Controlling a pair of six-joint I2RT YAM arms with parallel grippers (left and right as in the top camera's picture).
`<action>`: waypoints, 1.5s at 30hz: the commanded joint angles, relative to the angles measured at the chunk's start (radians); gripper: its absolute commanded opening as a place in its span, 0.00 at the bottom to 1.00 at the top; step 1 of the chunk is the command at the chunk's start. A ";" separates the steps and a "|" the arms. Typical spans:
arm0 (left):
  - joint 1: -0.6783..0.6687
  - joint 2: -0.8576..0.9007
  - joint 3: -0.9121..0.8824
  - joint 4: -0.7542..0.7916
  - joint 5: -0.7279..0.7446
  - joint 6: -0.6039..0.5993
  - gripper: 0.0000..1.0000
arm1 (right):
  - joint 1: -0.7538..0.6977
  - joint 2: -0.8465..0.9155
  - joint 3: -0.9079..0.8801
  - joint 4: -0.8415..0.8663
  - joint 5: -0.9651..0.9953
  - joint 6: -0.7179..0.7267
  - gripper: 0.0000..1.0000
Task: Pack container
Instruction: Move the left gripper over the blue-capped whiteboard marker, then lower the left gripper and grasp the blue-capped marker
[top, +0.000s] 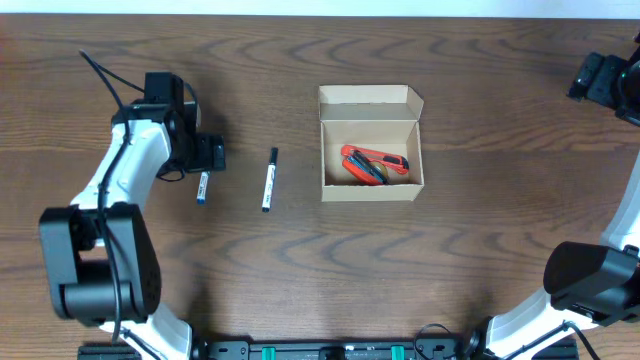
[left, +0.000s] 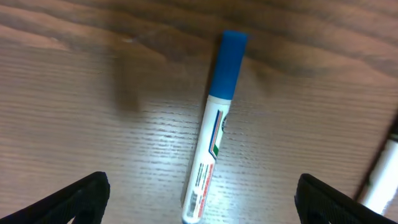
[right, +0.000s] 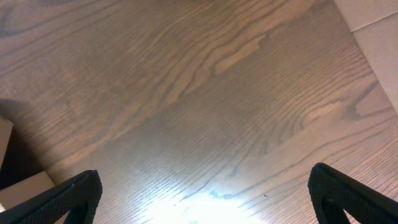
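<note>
**View 1, overhead.**
- Container: tan cardboard box at table centre, slightly right. Its lid flap is folded back on the far side and the mouth is open.
- Contents: a red box cutter and other red and blue items lying on the floor of the box, with a dark part among them. The exact count cannot be told.
- Outside the box, to its left: 1 black-capped marker, and further left 1 blue-capped marker. The 2 are well apart.
- Left gripper: directly above the blue-capped marker.
- Right gripper: far right corner, well apart from everything.
- Table: dark wood.

**View 2, left wrist.**
- The left gripper has its jaws spread wide and holds nothing.
- The blue-capped marker lies between the fingers, touching neither, with its cap pointing away.
- The black-capped marker shows at the right edge.
- Step in hand, as judged: grasping this marker. The marker lies slightly off the midline, so the gripper should centre on the white barrel, descend until the pads straddle it, then close squarely so it does not roll or pivot.

**View 3, right wrist.**
- The right gripper is also spread wide and empty, over bare table.
- No task item is certain in this view.
</note>
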 joint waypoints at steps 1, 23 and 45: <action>0.002 0.050 0.015 -0.004 0.000 0.024 0.95 | -0.005 0.007 -0.005 -0.001 0.000 0.014 0.99; -0.014 0.092 0.015 -0.004 0.029 0.121 0.95 | -0.005 0.007 -0.005 -0.001 0.000 0.014 0.99; -0.031 0.163 0.015 0.008 -0.027 0.117 0.95 | -0.005 0.007 -0.005 -0.001 0.000 0.014 0.99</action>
